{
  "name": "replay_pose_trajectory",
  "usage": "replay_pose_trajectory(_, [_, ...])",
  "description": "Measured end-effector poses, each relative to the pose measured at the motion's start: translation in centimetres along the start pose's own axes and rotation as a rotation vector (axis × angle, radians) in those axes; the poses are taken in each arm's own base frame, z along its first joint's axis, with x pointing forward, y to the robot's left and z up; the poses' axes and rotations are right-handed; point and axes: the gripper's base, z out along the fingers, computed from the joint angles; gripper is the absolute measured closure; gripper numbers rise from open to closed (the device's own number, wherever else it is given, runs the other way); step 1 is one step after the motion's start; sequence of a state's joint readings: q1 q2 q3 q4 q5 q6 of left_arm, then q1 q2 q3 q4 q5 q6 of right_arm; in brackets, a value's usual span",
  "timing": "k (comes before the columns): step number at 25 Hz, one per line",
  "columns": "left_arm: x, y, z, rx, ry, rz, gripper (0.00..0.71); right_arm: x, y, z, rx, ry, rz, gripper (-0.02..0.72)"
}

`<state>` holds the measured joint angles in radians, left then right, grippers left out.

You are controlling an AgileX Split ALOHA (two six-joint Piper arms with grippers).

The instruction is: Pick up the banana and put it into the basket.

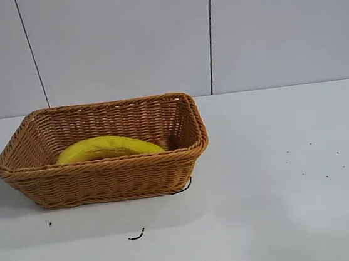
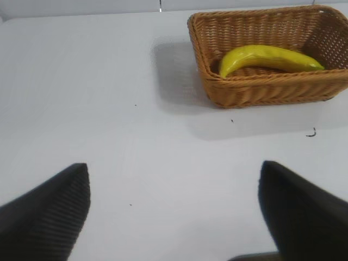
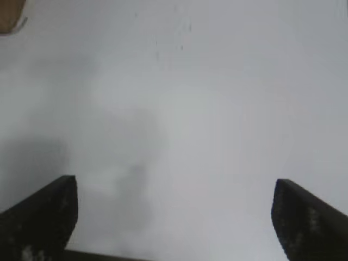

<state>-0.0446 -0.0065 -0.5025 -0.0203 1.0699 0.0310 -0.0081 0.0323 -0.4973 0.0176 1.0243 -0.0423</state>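
The yellow banana point(image 1: 108, 148) lies on its side inside the light-brown wicker basket point(image 1: 104, 176) on the left half of the white table. It also shows in the left wrist view point(image 2: 266, 58), resting in the basket point(image 2: 261, 89). My left gripper point(image 2: 174, 185) is open and empty, well away from the basket over bare table. My right gripper point(image 3: 175, 198) is open and empty over bare table; only a corner of the basket point(image 3: 10, 16) shows in that view. Neither gripper shows in the exterior view.
A small dark scrap point(image 1: 137, 236) lies on the table in front of the basket, also seen in the left wrist view point(image 2: 311, 133). Tiny dark specks point(image 1: 310, 159) dot the table's right side. A grey panelled wall stands behind.
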Motion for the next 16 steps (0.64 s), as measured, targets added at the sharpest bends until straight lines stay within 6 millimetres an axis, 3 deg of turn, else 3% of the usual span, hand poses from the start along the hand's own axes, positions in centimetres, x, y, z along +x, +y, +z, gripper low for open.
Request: replay_pose_trajectory(16, [0.0, 0.0, 0.0, 0.0, 0.0, 0.0, 0.075, 0.26, 0.02, -0.51, 0.001, -0.037, 0.002, 0.048])
